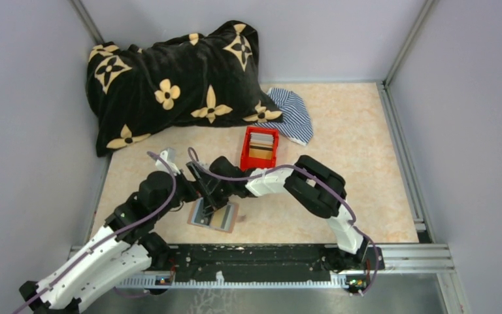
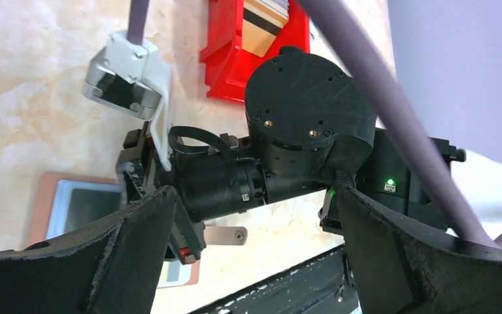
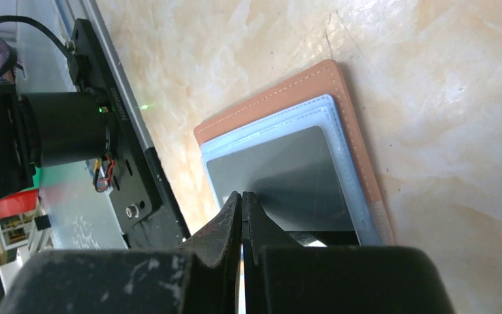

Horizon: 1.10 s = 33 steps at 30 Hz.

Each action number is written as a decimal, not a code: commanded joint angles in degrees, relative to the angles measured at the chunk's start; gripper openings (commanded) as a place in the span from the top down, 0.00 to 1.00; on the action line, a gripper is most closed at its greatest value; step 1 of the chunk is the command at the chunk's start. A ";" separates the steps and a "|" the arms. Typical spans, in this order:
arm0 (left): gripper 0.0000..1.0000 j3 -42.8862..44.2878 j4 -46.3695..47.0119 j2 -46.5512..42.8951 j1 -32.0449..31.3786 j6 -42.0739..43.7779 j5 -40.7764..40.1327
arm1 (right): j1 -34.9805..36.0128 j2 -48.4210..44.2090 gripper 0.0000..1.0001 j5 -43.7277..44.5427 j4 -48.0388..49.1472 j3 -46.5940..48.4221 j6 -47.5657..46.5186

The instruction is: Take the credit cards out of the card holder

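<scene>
Your right pincer [image 3: 243,206] is shut, tips at the grey card [image 3: 281,167], hold unclear | left pincer [image 2: 251,196] wide open, empty | card holder [image 3: 268,108] lies open on desk [image 3: 431,78], near edge | risk: pull and you drag the unpinned holder along.

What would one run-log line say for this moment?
left gripper: open, empty | right gripper: shut, tips over dark grey plastic card | reddish-brown leather card holder: lying open, card inside
</scene>
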 commanded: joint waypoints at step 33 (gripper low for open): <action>0.01 4.82 6.06 9.96 3.64 1.33 -9.07 | 3.85 -12.56 1.00 6.55 -8.28 -9.72 -5.78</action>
